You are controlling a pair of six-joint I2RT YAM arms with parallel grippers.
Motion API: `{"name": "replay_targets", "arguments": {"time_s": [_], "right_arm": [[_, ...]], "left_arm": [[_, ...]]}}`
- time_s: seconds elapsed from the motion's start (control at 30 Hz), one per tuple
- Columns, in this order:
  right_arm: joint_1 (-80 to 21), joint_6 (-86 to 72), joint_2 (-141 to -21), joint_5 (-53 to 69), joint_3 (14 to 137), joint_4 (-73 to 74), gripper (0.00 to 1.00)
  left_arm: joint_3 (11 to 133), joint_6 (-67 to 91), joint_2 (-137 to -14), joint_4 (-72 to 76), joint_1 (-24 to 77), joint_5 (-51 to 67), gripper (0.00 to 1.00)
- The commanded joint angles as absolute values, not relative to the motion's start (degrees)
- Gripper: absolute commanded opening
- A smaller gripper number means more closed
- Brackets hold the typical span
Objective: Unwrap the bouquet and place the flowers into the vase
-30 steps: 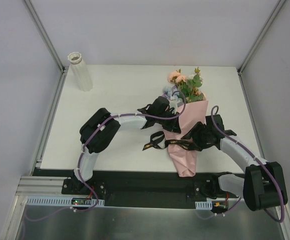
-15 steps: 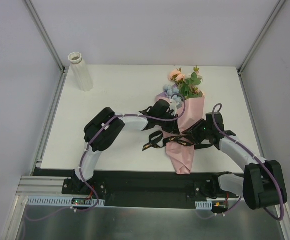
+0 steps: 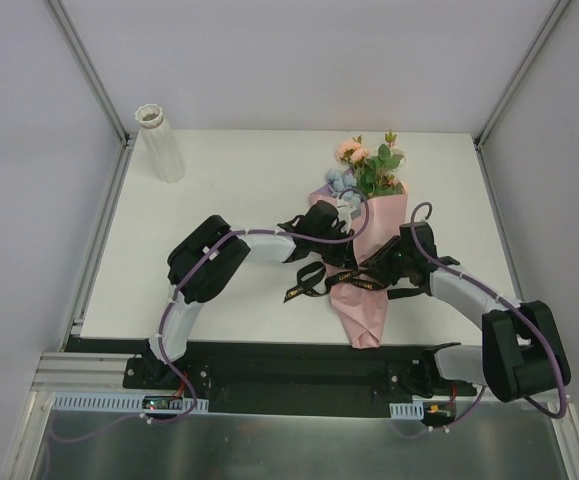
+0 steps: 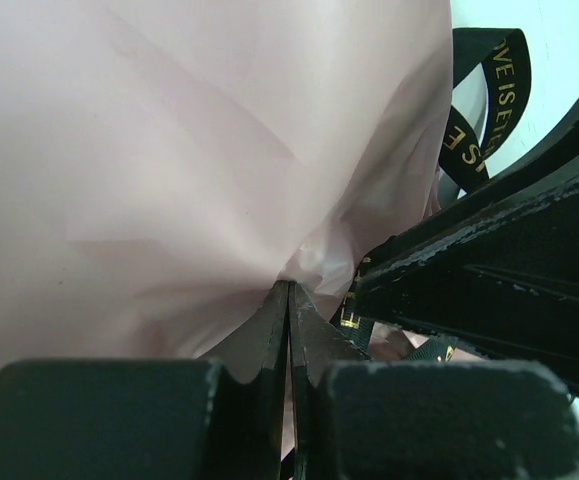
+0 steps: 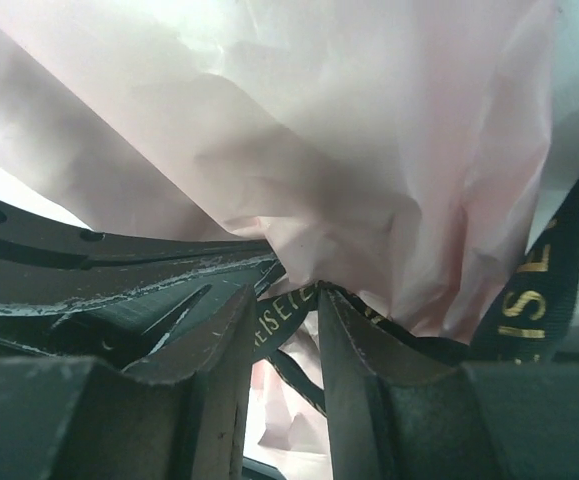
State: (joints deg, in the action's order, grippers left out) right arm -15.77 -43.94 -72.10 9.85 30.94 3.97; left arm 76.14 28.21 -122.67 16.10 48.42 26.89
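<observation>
The bouquet (image 3: 367, 262) lies on the white table, a pink paper cone with its point toward me and the flowers (image 3: 369, 170) at its far end. Its black ribbon (image 3: 304, 285) with gold letters trails left. My left gripper (image 3: 337, 222) (image 4: 289, 285) is shut, pinching a pucker of the wrapping paper (image 4: 169, 150) on the cone's left side. My right gripper (image 3: 381, 268) (image 5: 285, 295) comes in from the right at the tie. Its jaws stand partly apart, and the ribbon (image 5: 529, 300) crosses the gap between them. The vase (image 3: 160, 143) stands upright at the far left corner.
Metal frame posts (image 3: 89, 70) rise at both back corners, with grey walls behind. The table's near edge (image 3: 269, 342) runs just above the arm bases. The two grippers work close together, with the left one's dark finger (image 5: 119, 270) showing in the right wrist view.
The left jaws have closed fully on the paper. The right jaws have narrowed round the ribbon as that arm moved slightly away from me. The bouquet shifted slightly away from me.
</observation>
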Motion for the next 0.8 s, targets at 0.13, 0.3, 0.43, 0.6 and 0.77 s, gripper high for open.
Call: {"name": "replay_targets", "arguments": {"time_s": [0.13,0.3,0.43,0.6,0.77], "right_arm": [[-17.8,-43.9,-73.7,8.1,35.0,0.3,0.19],[-17.8,-41.1,-69.3,6.2,39.7,4.1,0.01],[-17.8,-38.2,-64.9,4.8,45.2,11.1,0.01],[-17.8,-34.8,-58.0,1.1,53.8,22.1,0.01],[-17.8,-31.8,-52.0,-4.3,60.4,27.5,0.01]], "left_arm": [[74.9,28.9,-123.3,14.7,48.9,24.3,0.00],[74.8,29.9,-123.7,14.3,48.6,23.7,0.00],[75.3,30.4,-124.7,13.8,48.4,23.6,0.00],[75.9,30.9,-126.0,13.8,48.3,23.8,0.00],[76.8,30.9,-127.0,13.2,48.3,23.6,0.00]]}}
